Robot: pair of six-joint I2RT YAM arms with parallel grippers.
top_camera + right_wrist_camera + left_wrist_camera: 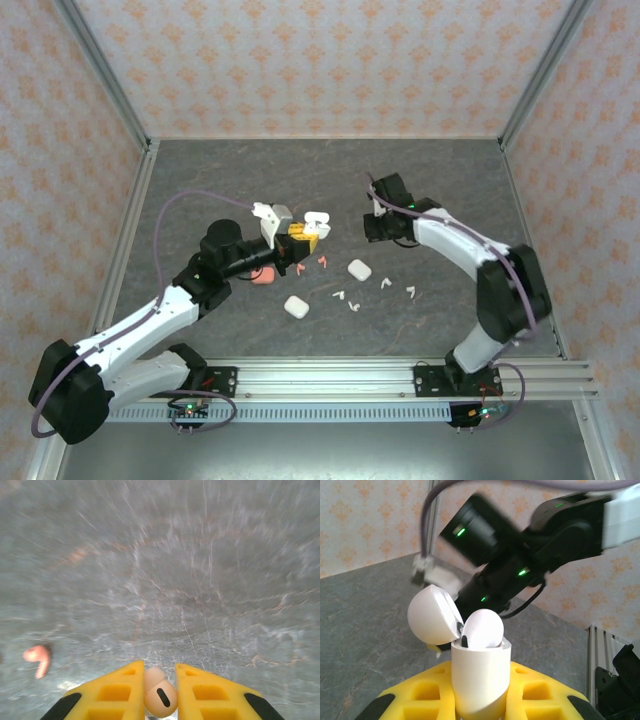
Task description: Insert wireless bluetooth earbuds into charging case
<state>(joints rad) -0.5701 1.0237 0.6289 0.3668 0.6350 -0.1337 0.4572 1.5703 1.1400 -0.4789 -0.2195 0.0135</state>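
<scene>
Spanning the enclosure floor: grey bench [330, 180]. Left pincer [300, 237], mid-bench, clamped on an open white charging case [480, 680], its lid tipped to the back and a white earbud [482, 630] seated inside. Right pincer [159, 672], to the right of it, closed on a salmon-pink earbud [160, 697]. Loose on the bench nearer the arm bases: closed white cases [359, 269], pink case [262, 275], white earbuds [385, 284], pink earbud [39, 659].

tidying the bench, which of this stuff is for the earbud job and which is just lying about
Job: open white case, held pink earbud, loose earbuds, closed white cases, pink case.
Not for it: purple cable, aluminium rail.
</scene>
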